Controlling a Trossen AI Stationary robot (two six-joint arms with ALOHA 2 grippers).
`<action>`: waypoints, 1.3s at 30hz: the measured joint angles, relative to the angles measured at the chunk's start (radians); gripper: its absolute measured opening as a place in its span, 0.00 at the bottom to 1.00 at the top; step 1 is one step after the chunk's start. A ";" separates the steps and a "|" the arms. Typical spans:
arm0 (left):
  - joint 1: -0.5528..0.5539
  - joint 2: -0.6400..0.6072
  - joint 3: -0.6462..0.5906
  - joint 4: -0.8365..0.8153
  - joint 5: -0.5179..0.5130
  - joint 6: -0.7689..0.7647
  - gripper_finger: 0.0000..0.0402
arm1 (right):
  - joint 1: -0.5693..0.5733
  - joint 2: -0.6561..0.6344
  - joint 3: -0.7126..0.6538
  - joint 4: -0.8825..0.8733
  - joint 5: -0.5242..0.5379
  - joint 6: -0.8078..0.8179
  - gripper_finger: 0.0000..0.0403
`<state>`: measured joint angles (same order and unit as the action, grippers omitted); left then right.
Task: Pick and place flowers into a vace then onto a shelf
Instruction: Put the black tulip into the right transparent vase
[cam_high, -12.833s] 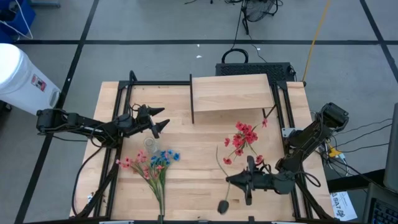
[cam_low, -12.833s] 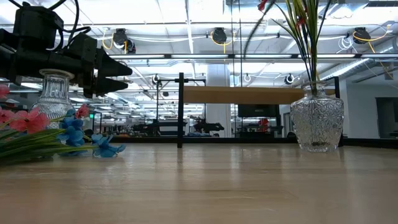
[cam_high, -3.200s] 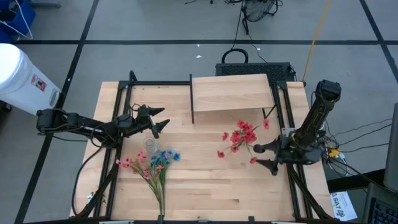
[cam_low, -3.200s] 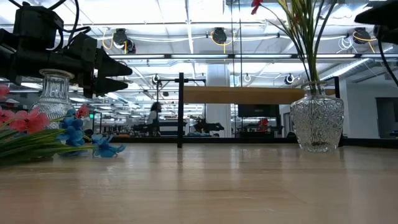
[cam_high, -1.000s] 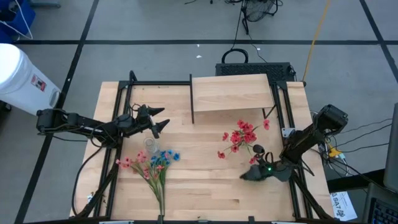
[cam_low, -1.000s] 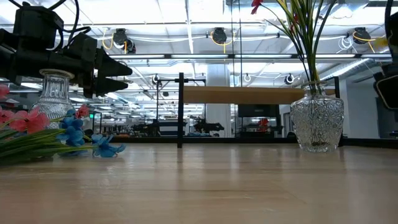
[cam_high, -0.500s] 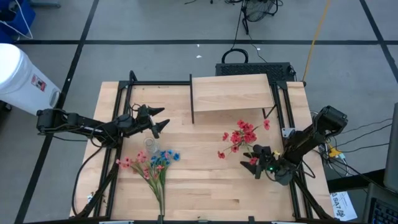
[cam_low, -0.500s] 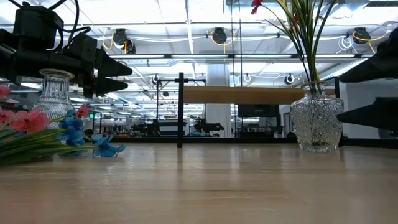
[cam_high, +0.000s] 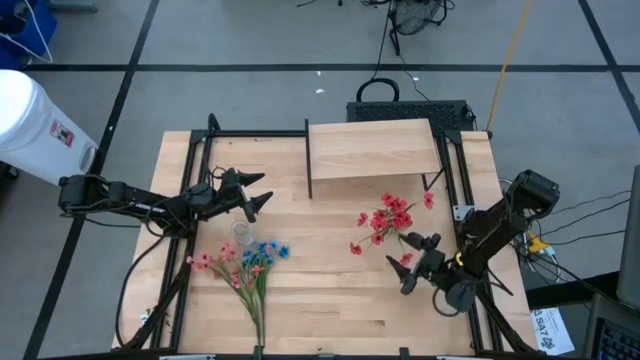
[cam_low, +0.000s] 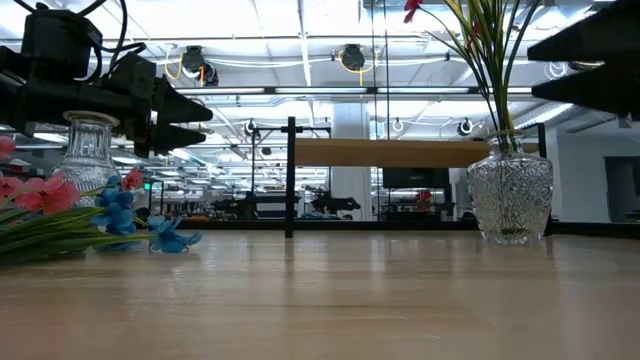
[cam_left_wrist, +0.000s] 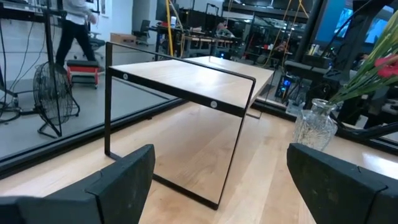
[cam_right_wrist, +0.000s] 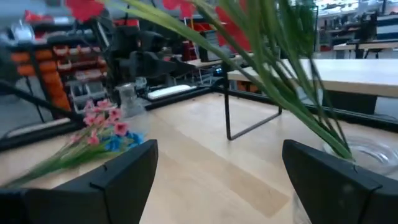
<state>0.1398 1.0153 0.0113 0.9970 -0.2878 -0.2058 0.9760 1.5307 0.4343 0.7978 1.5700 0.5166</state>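
Note:
A cut-glass vase (cam_low: 510, 200) stands on the tabletop and holds red flowers (cam_high: 388, 220) on green stems (cam_right_wrist: 292, 93). My right gripper (cam_high: 410, 263) hovers open just beside those stems, above the vase's rim (cam_right_wrist: 367, 155), touching nothing. More flowers (cam_high: 245, 265), pink and blue, lie flat on the table's near left. A small empty glass vase (cam_low: 88, 150) stands by them. My left gripper (cam_high: 262, 192) waits open above the table's left side. The shelf (cam_high: 375, 148) stands at the far middle on black legs.
Black metal frame rails (cam_high: 195, 180) run along the table's left, right and far edges. A white drum (cam_high: 35, 120) stands on the floor beyond the table's left. Bare wood (cam_high: 320, 280) lies between the two flower groups. A person walks in the room behind (cam_left_wrist: 78, 25).
My right gripper has come down to the height of the red flowers' stems and has turned about its wrist, now open beside the vase. The vase and the pink and blue flowers have kept still, but the red flowers have shifted.

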 joint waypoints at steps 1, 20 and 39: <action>0.000 0.000 0.000 0.000 0.000 0.000 0.91 | -0.007 -0.003 0.000 0.010 -0.001 -0.032 0.83; 0.000 0.000 0.000 0.000 0.000 0.000 0.91 | -0.001 -0.006 -0.004 0.079 0.001 -0.282 0.82; 0.000 0.000 0.000 0.000 0.000 0.000 0.91 | -0.085 -0.018 -0.004 0.336 0.001 -0.647 0.57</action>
<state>0.1398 1.0150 0.0113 0.9970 -0.2878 -0.2058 0.8909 1.5127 0.4301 1.1336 1.5707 -0.1307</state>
